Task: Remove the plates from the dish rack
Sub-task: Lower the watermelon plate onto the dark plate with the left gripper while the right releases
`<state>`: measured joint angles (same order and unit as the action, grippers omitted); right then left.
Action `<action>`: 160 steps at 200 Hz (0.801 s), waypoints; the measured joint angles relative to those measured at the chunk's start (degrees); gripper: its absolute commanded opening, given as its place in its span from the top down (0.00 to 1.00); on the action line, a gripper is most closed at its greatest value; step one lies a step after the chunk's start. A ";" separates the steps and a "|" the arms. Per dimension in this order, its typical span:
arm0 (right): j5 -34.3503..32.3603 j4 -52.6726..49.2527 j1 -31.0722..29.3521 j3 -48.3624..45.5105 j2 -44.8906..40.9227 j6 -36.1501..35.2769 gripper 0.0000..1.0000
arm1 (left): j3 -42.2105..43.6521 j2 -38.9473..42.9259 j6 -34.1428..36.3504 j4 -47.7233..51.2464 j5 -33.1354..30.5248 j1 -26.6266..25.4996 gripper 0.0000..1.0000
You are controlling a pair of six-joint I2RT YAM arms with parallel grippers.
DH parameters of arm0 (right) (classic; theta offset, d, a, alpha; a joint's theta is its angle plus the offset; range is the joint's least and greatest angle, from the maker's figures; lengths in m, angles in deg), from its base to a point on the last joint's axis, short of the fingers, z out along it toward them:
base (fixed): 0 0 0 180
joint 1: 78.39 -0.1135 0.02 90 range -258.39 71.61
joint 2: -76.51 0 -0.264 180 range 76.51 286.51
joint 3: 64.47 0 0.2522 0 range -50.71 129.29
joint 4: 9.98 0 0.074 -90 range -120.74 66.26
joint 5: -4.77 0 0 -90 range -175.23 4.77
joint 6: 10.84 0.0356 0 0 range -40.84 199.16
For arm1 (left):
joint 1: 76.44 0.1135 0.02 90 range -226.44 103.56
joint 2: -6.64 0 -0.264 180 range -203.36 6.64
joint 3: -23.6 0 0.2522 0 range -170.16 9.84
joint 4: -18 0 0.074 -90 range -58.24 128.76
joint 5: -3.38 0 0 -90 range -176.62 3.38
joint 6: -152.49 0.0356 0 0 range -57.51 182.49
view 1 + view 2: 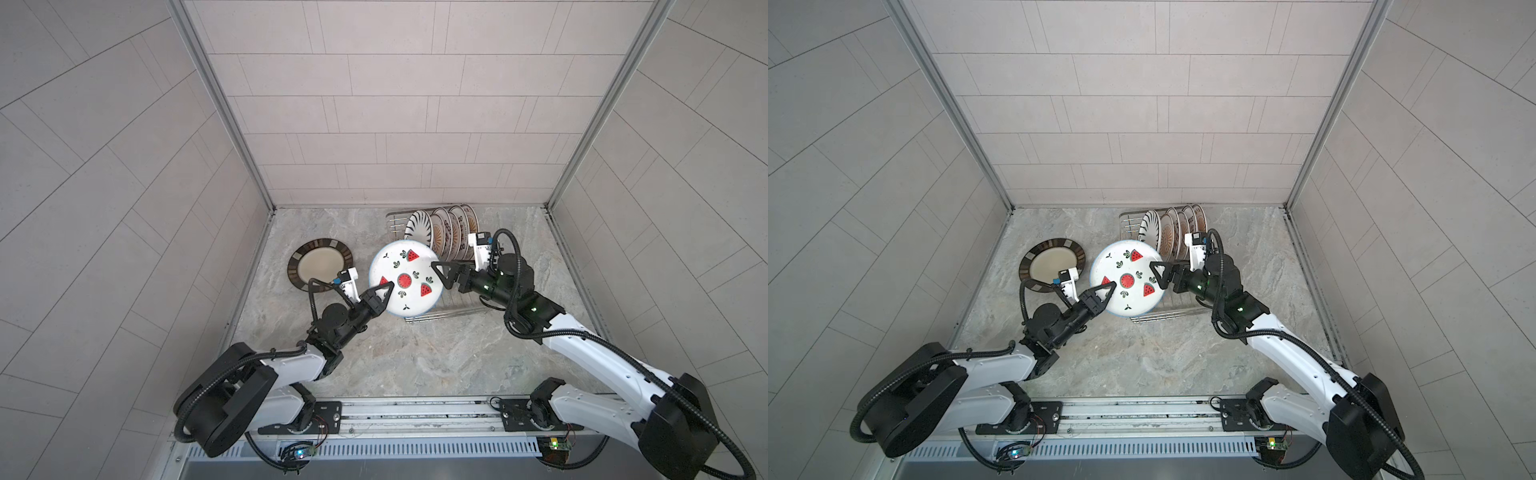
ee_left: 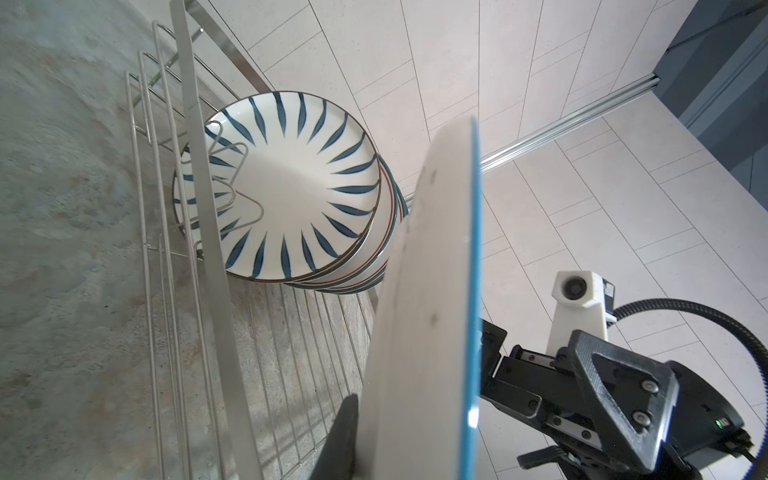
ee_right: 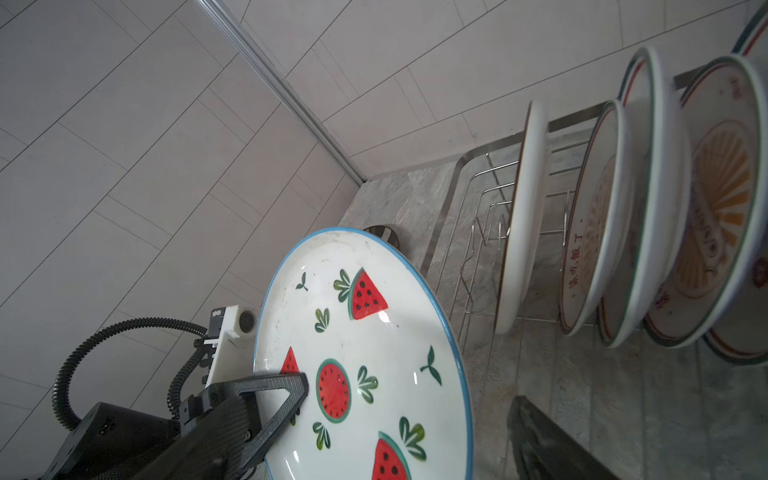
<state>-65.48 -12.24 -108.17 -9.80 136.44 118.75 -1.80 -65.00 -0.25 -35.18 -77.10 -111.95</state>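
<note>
Jaws of the left gripper [image 1: 386, 289] are almost closed and pinch the left rim of the watermelon plate [image 1: 401, 266]. This plate is held tilted, face up, over the near left part of the dish rack [image 1: 432, 316]. The right gripper [image 1: 443, 274] is at the opposite rim with its jaws wide apart. In the left wrist view one of its fingers [image 2: 582, 349] stands apart from the blue edge, so it does not grip the plate. At the far end of the rack the blue-striped plate [image 1: 419, 226] stands upright, with several more plates close to its right. A brown-rimmed plate [image 1: 320, 266] lies flat on the counter [image 1: 415, 365], near the watermelon plate's left rim but apart from it. Open counter lies in front of the rack, between the two arms.
</note>
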 measured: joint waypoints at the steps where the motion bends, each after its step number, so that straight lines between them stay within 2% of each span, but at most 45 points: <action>1: -0.09 -0.09 -0.02 -0.04 -0.11 -0.04 0.00 | 0.00 0.07 0.02 0.02 0.00 0.04 0.94; 26: -3.58 -1.51 -0.46 -1.11 -2.80 -1.33 0.00 | 0.00 0.81 -0.04 0.70 0.17 1.57 0.94; 62: -5.18 -2.21 -2.03 -1.29 -2.82 -3.63 0.01 | 0.00 2.45 -0.33 1.95 0.28 4.76 0.94; 110: -5.84 -3.61 -6.71 -0.04 -0.35 -7.93 0.01 | 0.00 7.19 -0.57 5.03 0.09 8.15 0.94; 139: -7.23 -5.29 -11.43 4.68 3.80 -11.15 0.01 | 0.04 8.96 -1.07 7.65 1.62 11.54 0.94; 160: -7.54 -5.57 -12.66 6.29 5.84 -12.46 0.01 | 0.09 9.92 -1.38 8.92 1.77 13.46 0.94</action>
<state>-73.03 -17.81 -120.83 -3.51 142.27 106.29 -1.71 -55.07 -1.63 -26.26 -75.33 -98.48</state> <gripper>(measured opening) 0.992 0.165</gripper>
